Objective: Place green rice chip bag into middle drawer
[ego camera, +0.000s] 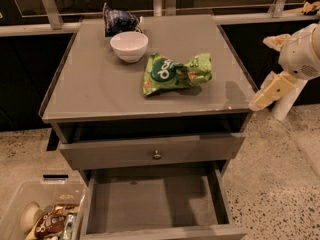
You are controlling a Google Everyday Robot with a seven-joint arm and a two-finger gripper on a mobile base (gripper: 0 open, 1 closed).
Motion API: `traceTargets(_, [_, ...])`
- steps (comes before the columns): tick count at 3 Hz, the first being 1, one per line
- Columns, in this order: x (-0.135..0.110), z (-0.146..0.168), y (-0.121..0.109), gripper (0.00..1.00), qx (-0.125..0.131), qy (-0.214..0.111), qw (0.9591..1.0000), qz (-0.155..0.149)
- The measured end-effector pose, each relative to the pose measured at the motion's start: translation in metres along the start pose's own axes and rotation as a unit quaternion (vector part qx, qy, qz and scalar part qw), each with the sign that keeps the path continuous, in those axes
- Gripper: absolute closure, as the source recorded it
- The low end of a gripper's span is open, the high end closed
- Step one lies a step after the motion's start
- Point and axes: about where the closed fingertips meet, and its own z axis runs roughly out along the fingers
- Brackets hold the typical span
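Nearest us, at 6 o'clock in the view, the middle drawer point(155, 204) stands pulled out, and we see its flat grey floor bare. At its 9 o'clock a clear bin point(17, 199) on the floor holds packaged snacks. Just above the open drawer is a shut drawer front with a small round knob point(156, 154). Farther back lies the grey tabletop point(95, 89). The green rice chip bag point(175, 73) lies flat on it, right of centre. At the bag's 3 o'clock, off the tabletop's right edge and apart from the bag, hangs the gripper point(270, 91). Its jaws stand fully open. At the bag's 10 o'clock sits a white bowl point(129, 45), upright. A dark blue snack bag point(117, 20) lies just behind the bowl, at its 11 o'clock.
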Motion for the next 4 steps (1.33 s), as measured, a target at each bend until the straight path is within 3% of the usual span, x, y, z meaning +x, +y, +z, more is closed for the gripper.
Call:
traceTargets(1, [-0.005,0.013,-0.015,0.0,-0.007,-0.059,0.9981,0.013])
traceTargets(3, [-0.007,0.02,-0.013,0.0,-0.021,-0.067,0.9975,0.012])
traceTargets(4, [-0.033,0.039,-0.017,0.0,-0.046,-0.113,0.9924,-0.012])
